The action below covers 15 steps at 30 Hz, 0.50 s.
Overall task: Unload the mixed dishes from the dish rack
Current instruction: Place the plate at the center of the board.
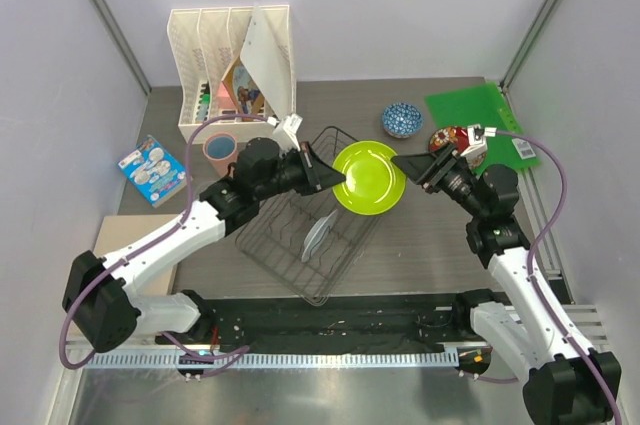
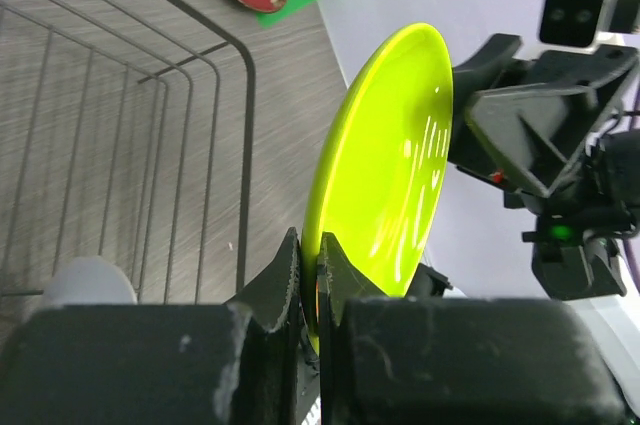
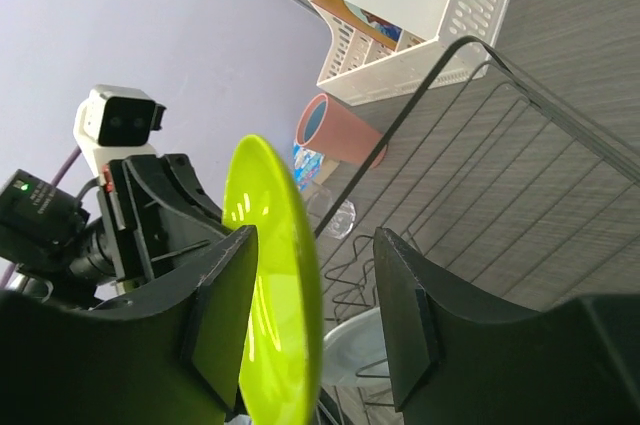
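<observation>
A lime-green plate [image 1: 372,180] is held roughly flat over the right end of the black wire dish rack [image 1: 268,245]. My left gripper [image 1: 328,177] is shut on the plate's left rim; the left wrist view shows both fingers of that gripper [image 2: 312,250] pinching the plate [image 2: 390,175]. My right gripper [image 1: 414,167] is open at the opposite rim. In the right wrist view the plate [image 3: 272,275] lies against one finger of the right gripper [image 3: 318,237], with a wide gap to the other. A white plate [image 1: 320,233] stands in the rack.
A pink cup [image 1: 220,150] stands left of the rack, with a clear glass [image 3: 343,217] near it. A blue bowl [image 1: 402,120] and a red patterned plate [image 1: 452,141] sit at the back right beside a green mat [image 1: 475,107]. A white file organizer [image 1: 232,60] is at the back left.
</observation>
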Each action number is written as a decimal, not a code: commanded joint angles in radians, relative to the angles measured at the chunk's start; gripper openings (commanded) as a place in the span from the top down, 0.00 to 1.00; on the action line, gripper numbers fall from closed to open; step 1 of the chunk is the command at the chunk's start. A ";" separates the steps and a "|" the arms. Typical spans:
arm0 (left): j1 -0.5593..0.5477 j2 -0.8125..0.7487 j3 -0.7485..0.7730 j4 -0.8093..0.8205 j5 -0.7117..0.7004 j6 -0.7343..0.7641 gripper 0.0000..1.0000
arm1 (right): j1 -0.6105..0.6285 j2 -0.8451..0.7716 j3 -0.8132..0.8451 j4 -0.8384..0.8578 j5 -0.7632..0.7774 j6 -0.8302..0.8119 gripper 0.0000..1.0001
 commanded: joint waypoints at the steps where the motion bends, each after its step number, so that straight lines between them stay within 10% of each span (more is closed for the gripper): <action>1: 0.006 -0.002 0.042 0.110 0.064 -0.038 1.00 | 0.004 0.015 0.029 0.008 -0.029 -0.031 0.44; 9: 0.009 0.021 0.044 0.121 0.061 -0.029 1.00 | 0.020 0.096 0.037 0.061 -0.137 -0.009 0.55; 12: 0.015 0.037 0.076 0.101 0.041 0.002 1.00 | 0.034 0.128 0.049 0.044 -0.171 -0.017 0.87; 15: 0.035 0.062 0.121 0.089 0.039 0.018 1.00 | 0.035 0.116 0.047 0.027 -0.149 -0.021 0.99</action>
